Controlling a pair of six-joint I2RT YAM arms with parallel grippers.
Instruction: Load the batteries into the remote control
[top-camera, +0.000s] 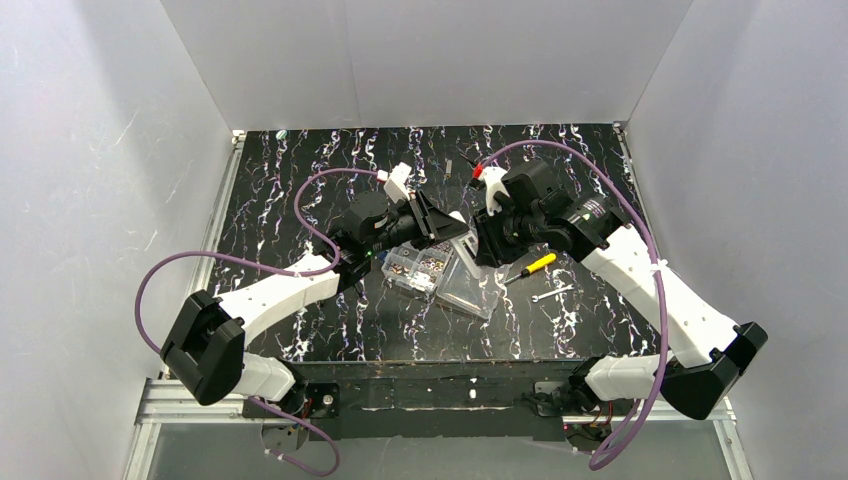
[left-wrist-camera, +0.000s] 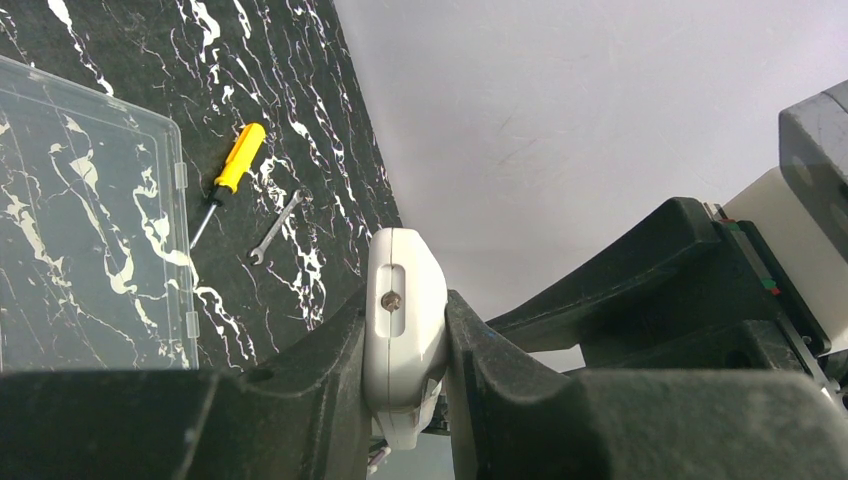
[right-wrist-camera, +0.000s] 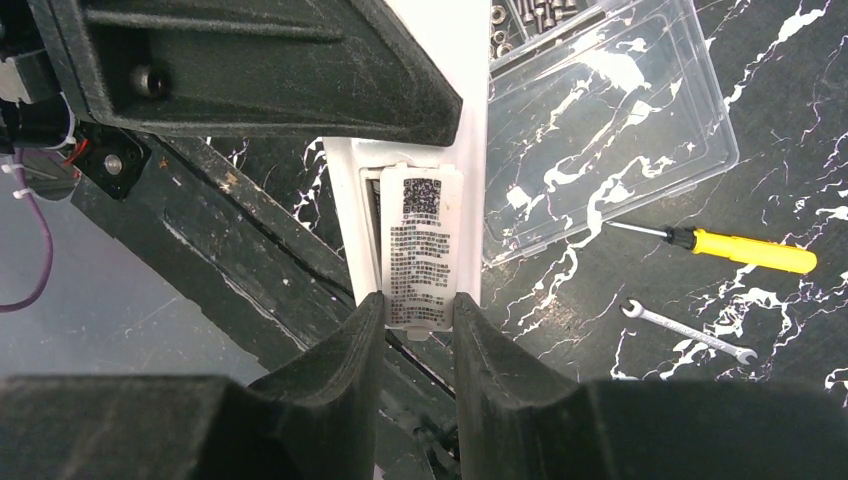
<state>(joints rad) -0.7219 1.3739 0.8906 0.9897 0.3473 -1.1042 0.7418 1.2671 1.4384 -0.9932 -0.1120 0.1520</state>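
The slim white plastic remote control (left-wrist-camera: 404, 265) is held in the air between the two arms, above the black marbled table (top-camera: 300, 170) and near the clear compartmented plastic organiser box (right-wrist-camera: 610, 130). The left gripper (left-wrist-camera: 405, 302) is clamped tight on it, its black fingers (left-wrist-camera: 320, 370) pressing both flat sides of one rounded end, where a small screw sits in a slot. The right gripper (right-wrist-camera: 420, 312) meets the remote control from the other side, with its fingers (right-wrist-camera: 345, 350) closed against the two edges of the back panel that carries a printed code label (right-wrist-camera: 421, 250). In the right wrist view that panel is narrower than the white body around it. On the table beside the box's clear lid lie a yellow-handled screwdriver (right-wrist-camera: 745, 250) and, just beyond it, a small silver open-ended wrench (right-wrist-camera: 690, 332), apart from each other and from the box.
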